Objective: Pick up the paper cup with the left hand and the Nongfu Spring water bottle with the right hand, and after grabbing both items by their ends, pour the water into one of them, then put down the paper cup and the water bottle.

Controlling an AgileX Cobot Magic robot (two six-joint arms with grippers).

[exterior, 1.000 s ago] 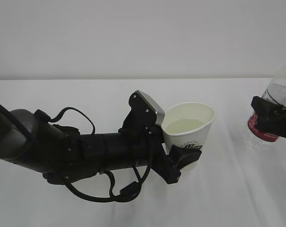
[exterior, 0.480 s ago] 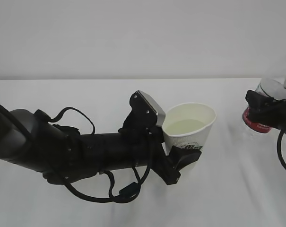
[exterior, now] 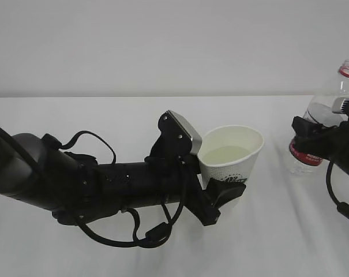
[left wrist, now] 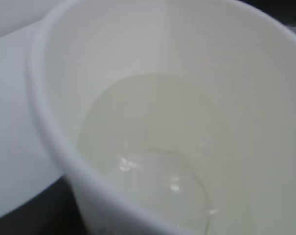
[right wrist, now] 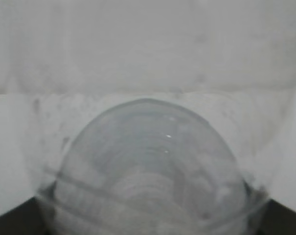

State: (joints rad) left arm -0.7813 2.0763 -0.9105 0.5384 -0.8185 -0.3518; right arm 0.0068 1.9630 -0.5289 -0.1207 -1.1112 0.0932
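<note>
Now the pour looks done, so putting both things down is the step in hand. The left hand [exterior: 220, 193] is gripping the cup [exterior: 232, 158] by its lower end, holding it upright above the middle of the table [exterior: 105, 115], water [left wrist: 152, 147] pooling inside. The right hand [exterior: 312, 138] is clamping the bottle [exterior: 327, 115] at its label, near the table's right edge, neck tilting up. Lowering the cup level and slowly should be avoiding spills; the bottle wants righting fully before the jaws are releasing.
</note>
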